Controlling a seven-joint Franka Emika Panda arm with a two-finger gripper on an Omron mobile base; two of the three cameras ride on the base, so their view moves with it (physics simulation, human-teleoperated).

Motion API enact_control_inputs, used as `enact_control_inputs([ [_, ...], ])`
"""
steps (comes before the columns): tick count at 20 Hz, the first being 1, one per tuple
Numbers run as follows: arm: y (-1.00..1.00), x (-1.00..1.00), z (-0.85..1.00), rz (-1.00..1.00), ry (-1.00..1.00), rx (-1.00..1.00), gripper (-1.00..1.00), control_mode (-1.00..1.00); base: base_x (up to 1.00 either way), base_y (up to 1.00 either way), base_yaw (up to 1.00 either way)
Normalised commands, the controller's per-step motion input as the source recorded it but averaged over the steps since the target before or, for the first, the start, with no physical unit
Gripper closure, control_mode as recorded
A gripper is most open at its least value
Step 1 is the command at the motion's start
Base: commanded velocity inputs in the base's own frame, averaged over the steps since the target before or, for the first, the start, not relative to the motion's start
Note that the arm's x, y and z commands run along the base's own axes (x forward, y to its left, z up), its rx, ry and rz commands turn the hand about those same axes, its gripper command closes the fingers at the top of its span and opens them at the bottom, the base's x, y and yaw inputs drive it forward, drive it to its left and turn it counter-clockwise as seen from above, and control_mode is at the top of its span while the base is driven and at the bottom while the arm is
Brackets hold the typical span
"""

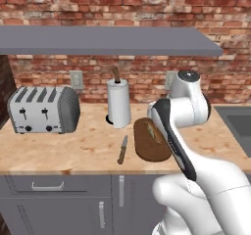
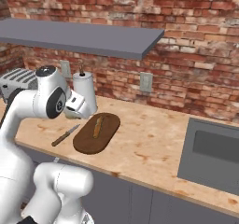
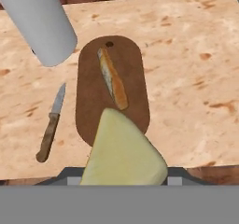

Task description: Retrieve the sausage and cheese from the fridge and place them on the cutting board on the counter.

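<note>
While the gripper [image 3: 122, 183] pinches the cheese [image 3: 123, 155] above the cutting board's [image 3: 88, 111] near end, the sausage [image 3: 113, 78] lies along the board; the fingertips are visible on either side of the cheese.

One board [image 3: 93, 101], one sausage [image 3: 113, 80], one cheese [image 3: 123, 153], one knife [image 3: 50, 123].

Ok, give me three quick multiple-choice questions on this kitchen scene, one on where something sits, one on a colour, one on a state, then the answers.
1. Where does the sausage lie?
A. on the cutting board
B. on the bare counter
C. on the toaster

2. What colour is the cheese?
A. dark brown
B. pale yellow
C. white

3. What is the cheese's state?
A. lying on the board
B. held up in the gripper
C. beside the knife

Answers: A, it rests along the board's middle; B, the hand view shows a pale yellow wedge; B, it sits at the gripper, above the board's near end.
</note>
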Motion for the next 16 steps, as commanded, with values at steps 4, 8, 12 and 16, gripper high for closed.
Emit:
enact_control_inputs([
  [4,-0.57,-0.10,-0.16,0.05,-0.12,0.00,1.00,-1.00,0.00,0.00,0.00],
  [8,-0.51,0.13,-0.12,0.01,-0.10,0.00,1.00,-1.00,0.00,0.00,0.00],
  [12,-0.30,0.49,-0.13,0.00,-0.05,0.00,1.00,-1.00,0.00,0.00,0.00],
  [16,-0.01,0.70,-0.01,0.00,0.00,0.03,1.00,-1.00,0.00,0.00,0.00],
])
